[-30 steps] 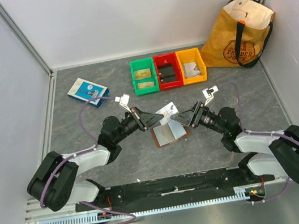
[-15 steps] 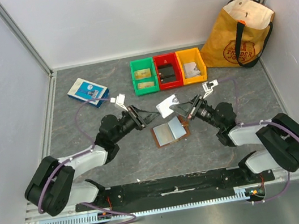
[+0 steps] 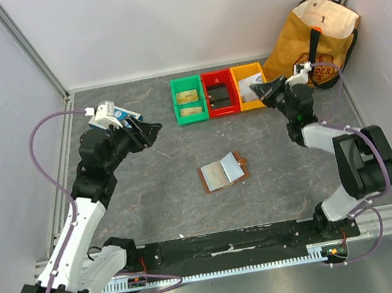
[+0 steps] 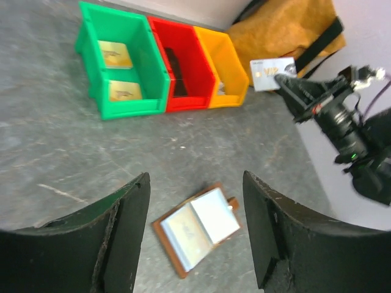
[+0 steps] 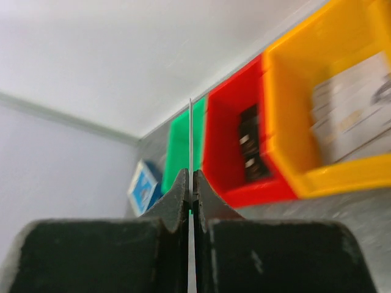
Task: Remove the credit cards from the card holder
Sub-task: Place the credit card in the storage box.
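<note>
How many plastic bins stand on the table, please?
3, side by side in one row: the green bin at the left, the red bin in the middle, the yellow bin at the right. No further bin seems hidden.

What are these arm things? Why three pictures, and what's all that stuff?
Those are two robot arms. One picture looks down from above; the other two come from small cameras on each wrist, showing that hand's own fingers. On the grey table lie an open card holder, a green bin, a red bin, a yellow bin, a blue-and-white box and a tote bag. Two gold cards sit in the green bin. The left hand is open and empty. The right hand pinches a pale card near the yellow bin.
</note>
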